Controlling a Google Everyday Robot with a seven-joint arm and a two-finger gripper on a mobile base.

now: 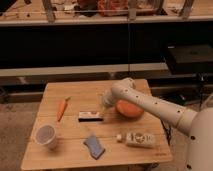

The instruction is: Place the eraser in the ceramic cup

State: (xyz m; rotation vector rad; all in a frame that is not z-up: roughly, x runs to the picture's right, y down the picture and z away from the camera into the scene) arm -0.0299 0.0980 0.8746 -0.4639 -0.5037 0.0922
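The eraser [90,116], a flat black block with a light strip on top, lies on the wooden table [75,96] near its middle. The ceramic cup [46,136], whitish with a wide round rim, stands upright at the table's front left. My gripper [106,112] hangs at the end of the white arm [150,104], just right of the eraser and close to its right end. I cannot tell if it touches the eraser.
An orange carrot [62,108] lies left of the eraser. An orange bowl [129,108] sits behind the arm. A blue wavy sponge [94,146] and a lying white bottle [137,138] are near the front edge. Dark shelving stands behind the table.
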